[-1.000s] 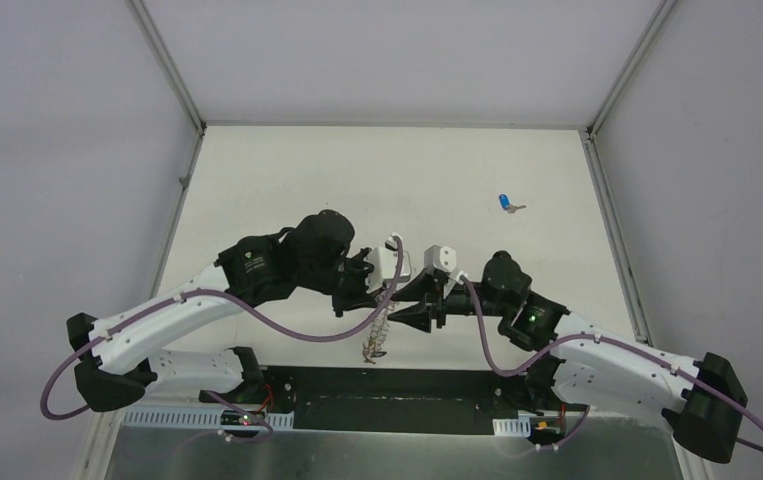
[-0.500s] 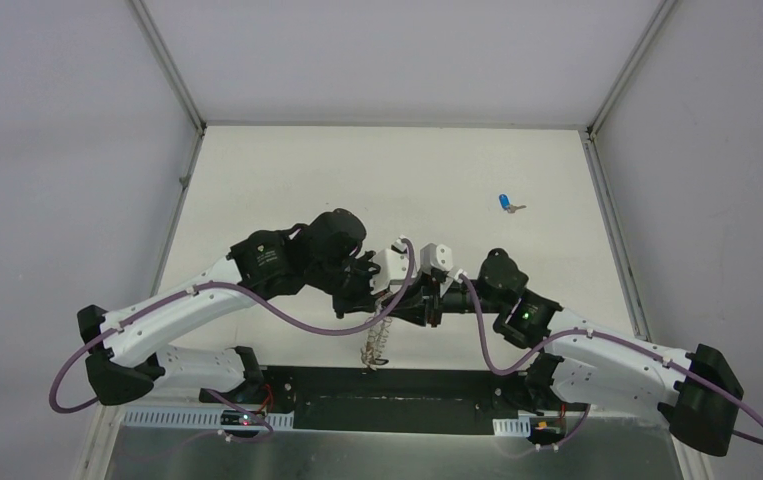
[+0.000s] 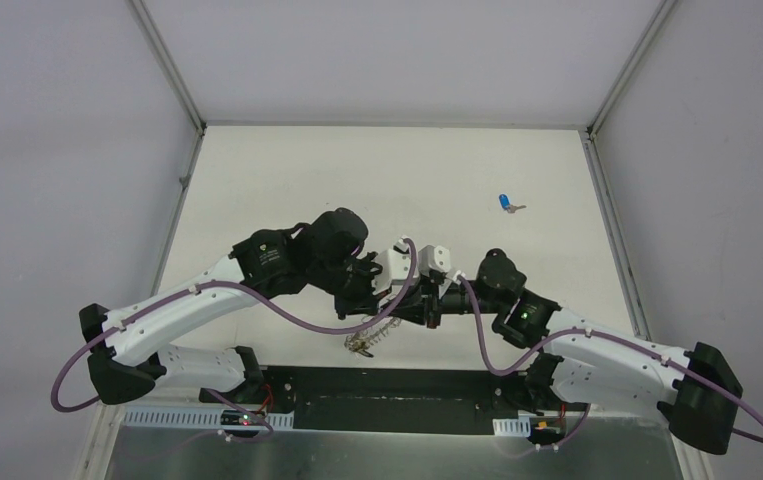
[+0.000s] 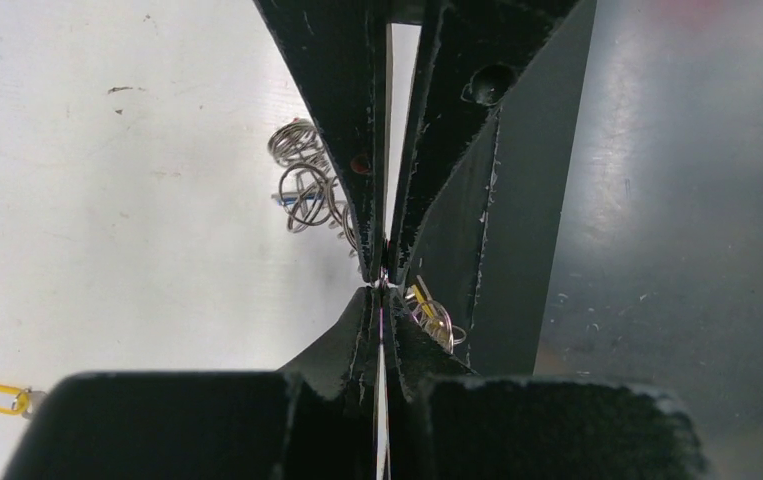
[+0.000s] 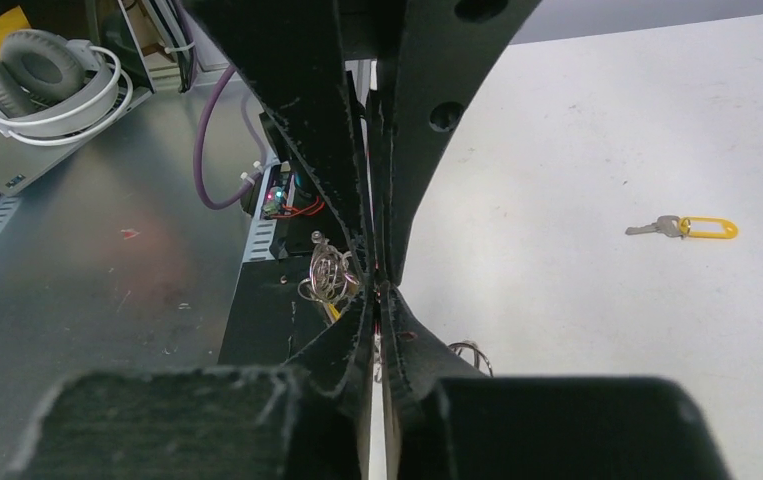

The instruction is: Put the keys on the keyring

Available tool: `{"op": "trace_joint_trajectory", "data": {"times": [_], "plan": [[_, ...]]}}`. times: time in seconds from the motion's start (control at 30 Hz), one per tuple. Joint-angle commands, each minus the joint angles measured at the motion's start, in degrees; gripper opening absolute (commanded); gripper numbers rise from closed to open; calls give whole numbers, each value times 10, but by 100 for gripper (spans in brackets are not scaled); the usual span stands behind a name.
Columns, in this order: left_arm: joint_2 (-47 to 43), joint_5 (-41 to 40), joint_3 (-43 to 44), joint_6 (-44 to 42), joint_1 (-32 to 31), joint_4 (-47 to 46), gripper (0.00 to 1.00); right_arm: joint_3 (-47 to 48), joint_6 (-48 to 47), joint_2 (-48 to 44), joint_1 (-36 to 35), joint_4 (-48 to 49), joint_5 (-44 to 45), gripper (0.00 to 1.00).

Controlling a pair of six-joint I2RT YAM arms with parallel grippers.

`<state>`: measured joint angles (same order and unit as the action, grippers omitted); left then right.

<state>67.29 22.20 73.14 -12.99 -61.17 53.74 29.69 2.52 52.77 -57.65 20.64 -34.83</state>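
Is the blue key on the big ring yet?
No, it is off. The blue key lies alone on the table, far from the keyring.

Left fingers [image 3: 377, 297], right fingers [image 3: 414, 307] meet over keyring [image 3: 369, 337]; blue key [image 3: 505, 203] apart.

White tabletop [image 3: 287, 180] between plain grey walls [image 3: 57, 150]

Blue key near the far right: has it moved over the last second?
No. The blue key lies in the same spot, left of the table's right rail.
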Motion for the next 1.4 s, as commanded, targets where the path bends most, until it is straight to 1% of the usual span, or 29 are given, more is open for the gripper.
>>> {"op": "trace_joint_trajectory", "data": {"times": [0.0,0.03,0.23,0.33,0.4,0.47,0.53,0.77,0.87,0.97,1.23,1.37], "plan": [[-5,20,21,13,-4,-51,0,17,-7,2,-4,2,0,2],[-6,20,20,14,-4,-53,0,19,-10,1,-4,-4,3,0],[-22,17,8,22,-4,-78,1,17,-14,-19,-4,-24,29,0],[-40,9,-7,34,-4,-113,21,11,-11,-41,-4,-21,41,0],[-59,8,-29,41,-4,-145,30,4,-12,-59,-5,-18,44,0],[-87,7,-60,44,-4,-188,35,-5,-12,-79,-4,-10,44,0],[-120,8,-98,50,-4,-237,38,-17,-12,-102,-4,-1,42,0],[-254,13,-256,78,-4,-442,50,-31,-17,-141,-4,8,24,0],[-290,18,-318,91,-4,-521,50,-29,-16,-145,-4,10,19,0],[-300,18,-350,106,-4,-582,49,-23,-12,-146,-4,14,14,0],[-260,56,-346,106,-4,-599,41,-9,-12,-138,-4,18,9,0],[-244,65,-343,105,-4,-593,40,-8,-12,-137,-4,21,12,0]]}}
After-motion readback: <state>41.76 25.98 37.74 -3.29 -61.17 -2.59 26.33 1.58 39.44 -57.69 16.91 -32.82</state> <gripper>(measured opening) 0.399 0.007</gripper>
